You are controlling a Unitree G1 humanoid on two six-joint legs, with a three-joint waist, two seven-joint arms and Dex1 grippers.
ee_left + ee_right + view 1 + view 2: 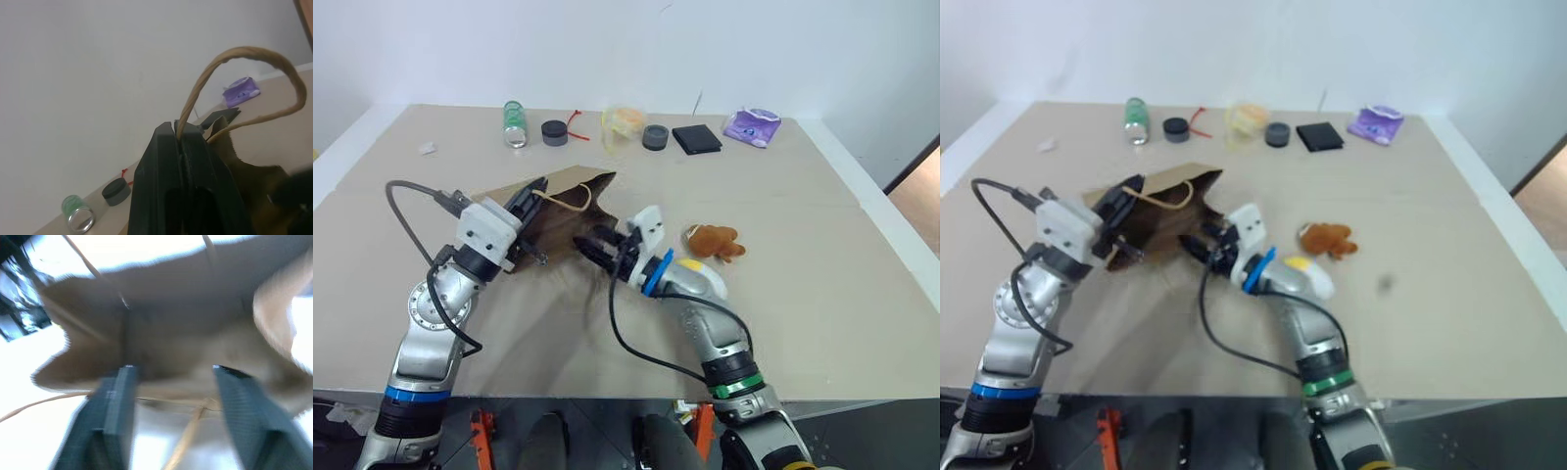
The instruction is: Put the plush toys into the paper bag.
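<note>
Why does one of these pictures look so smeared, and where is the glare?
Right wrist view: the paper bag and the open right gripper are smeared, with white glare around the bag. Left wrist view: the handle is sharp, the green bottle soft. Right eye view is hazier than the left.

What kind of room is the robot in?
Probably a robot test room or lab: a big plain table against a bare white wall, with small practice things laid out, like a paper bag and a plush toy.

The brown paper bag point(558, 215) is being held up, mouth open, at centre-left of the frame, one twisted-cord handle point(244, 88) pinched. The brown-orange furry plush toy point(713, 241) is lying right of centre, the yellow-and-white egg-shaped toy point(697, 266) just below it.
</note>
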